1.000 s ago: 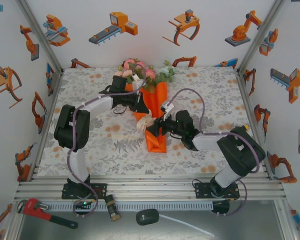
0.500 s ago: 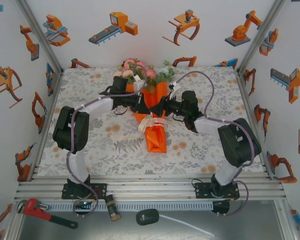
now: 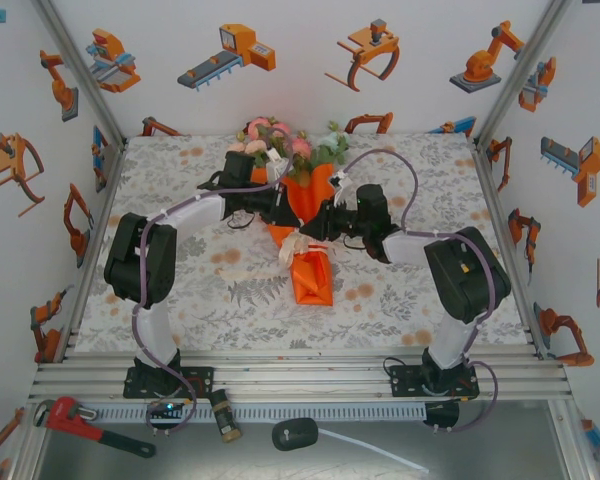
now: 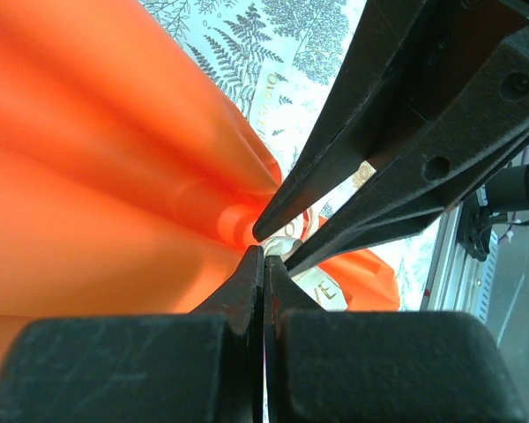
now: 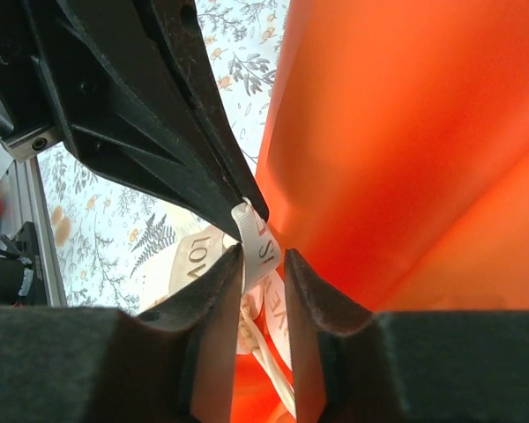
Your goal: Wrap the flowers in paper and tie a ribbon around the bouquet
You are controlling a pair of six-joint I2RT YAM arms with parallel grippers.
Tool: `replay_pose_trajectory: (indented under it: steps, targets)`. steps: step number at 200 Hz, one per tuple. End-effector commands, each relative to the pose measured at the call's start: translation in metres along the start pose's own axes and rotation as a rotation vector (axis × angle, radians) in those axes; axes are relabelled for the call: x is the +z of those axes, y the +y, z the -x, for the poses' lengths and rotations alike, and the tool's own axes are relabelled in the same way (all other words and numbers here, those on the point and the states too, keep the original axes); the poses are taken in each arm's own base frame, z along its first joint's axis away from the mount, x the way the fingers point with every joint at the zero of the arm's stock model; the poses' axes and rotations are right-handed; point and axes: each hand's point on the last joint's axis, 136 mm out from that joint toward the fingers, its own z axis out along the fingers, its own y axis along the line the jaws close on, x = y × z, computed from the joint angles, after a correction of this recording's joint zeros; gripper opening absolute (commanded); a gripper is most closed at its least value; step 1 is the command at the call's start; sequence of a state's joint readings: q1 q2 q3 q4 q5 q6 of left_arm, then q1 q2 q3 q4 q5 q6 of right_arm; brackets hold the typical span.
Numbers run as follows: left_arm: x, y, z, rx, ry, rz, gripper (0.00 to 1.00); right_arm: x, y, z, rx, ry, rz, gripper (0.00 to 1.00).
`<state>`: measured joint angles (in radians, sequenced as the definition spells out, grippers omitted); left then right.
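Right end effector (image 5: pixel 263 254) astride ribbon (image 5: pixel 249 227), beside orange paper (image 5: pixel 406 132).

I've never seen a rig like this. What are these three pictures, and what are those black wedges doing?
Two robot arms, left and right, are bolted at a table's near edge. The overhead picture shows both reaching a bouquet, flowers wrapped in orange paper, lying on the patterned table. The two close-ups come from a camera on each wrist. The black wedges are what the arms grip with: the left fingers are shut on a cream ribbon beside the paper; the right fingers stand either side of it, not yet closed.
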<state>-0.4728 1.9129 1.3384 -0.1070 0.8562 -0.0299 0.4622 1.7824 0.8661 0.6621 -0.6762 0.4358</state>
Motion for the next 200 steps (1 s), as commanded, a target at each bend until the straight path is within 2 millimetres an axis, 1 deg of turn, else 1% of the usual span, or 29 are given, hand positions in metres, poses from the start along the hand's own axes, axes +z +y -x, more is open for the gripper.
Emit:
replay_pose_trajectory:
  steps: [1,10,16,26,33,38,48,57,65,77,85,93,104,115,122,131,146,166,171,181,200]
  targets:
    - [-0.003,-0.021,0.008,0.058,-0.013,-0.05,0.02,0.004,0.004,0.015,-0.015,-0.034,0.032,0.22]
    - [-0.003,-0.024,0.008,0.068,-0.014,-0.053,0.05,0.004,0.004,0.016,-0.015,-0.038,0.031,0.16]
    - [-0.004,-0.025,0.009,0.073,-0.017,-0.048,0.1,0.004,0.004,0.018,-0.015,-0.044,0.026,0.09]
    - [-0.006,-0.026,0.012,0.074,-0.029,-0.035,0.23,0.003,0.002,0.02,-0.01,-0.056,0.008,0.0]
    - [-0.01,-0.026,0.016,0.067,-0.049,-0.007,0.34,0.001,0.001,0.023,-0.007,-0.066,-0.004,0.0]
    - [-0.015,-0.025,0.019,0.062,-0.071,0.025,0.39,0.0,0.001,0.026,-0.005,-0.075,-0.013,0.0]
    - [-0.029,-0.019,0.024,0.036,-0.132,0.133,0.44,-0.003,0.0,0.03,0.007,-0.095,-0.037,0.0]
    - [-0.049,-0.007,0.027,-0.015,-0.204,0.289,0.49,-0.006,0.0,0.032,0.011,-0.106,-0.05,0.0]
    - [-0.068,0.001,0.022,-0.071,-0.253,0.411,0.51,-0.009,-0.001,0.034,0.013,-0.116,-0.064,0.0]
    - [-0.089,0.004,0.006,-0.138,-0.291,0.536,0.51,-0.012,-0.001,0.035,0.017,-0.128,-0.078,0.0]
    - [-0.097,0.001,-0.007,-0.16,-0.293,0.585,0.51,-0.014,0.0,0.036,0.018,-0.132,-0.08,0.0]
    - [-0.099,-0.002,-0.019,-0.173,-0.283,0.606,0.53,-0.015,0.001,0.036,0.023,-0.135,-0.083,0.0]
    - [-0.093,-0.007,-0.035,-0.19,-0.24,0.593,0.56,-0.016,0.001,0.035,0.034,-0.138,-0.084,0.0]
    - [-0.077,-0.012,-0.045,-0.2,-0.185,0.535,0.58,-0.016,0.003,0.035,0.037,-0.139,-0.077,0.0]
    - [-0.067,-0.016,-0.048,-0.202,-0.159,0.491,0.59,-0.015,0.004,0.035,0.036,-0.139,-0.073,0.0]
    - [-0.053,-0.022,-0.047,-0.197,-0.146,0.431,0.59,-0.015,0.005,0.035,0.036,-0.14,-0.073,0.0]
    - [-0.033,-0.032,-0.04,-0.172,-0.154,0.349,0.6,-0.015,0.006,0.035,0.032,-0.142,-0.07,0.0]
    - [-0.015,-0.035,-0.04,-0.164,-0.144,0.308,0.58,-0.016,0.006,0.034,0.033,-0.14,-0.07,0.0]
    - [-0.012,-0.035,-0.04,-0.169,-0.143,0.302,0.56,-0.015,0.007,0.034,0.033,-0.14,-0.068,0.0]
    - [-0.01,-0.032,-0.042,-0.177,-0.145,0.304,0.46,-0.016,0.006,0.033,0.036,-0.138,-0.07,0.0]
    - [-0.014,-0.028,-0.045,-0.173,-0.139,0.335,0.23,-0.017,0.001,0.03,0.039,-0.141,-0.092,0.0]
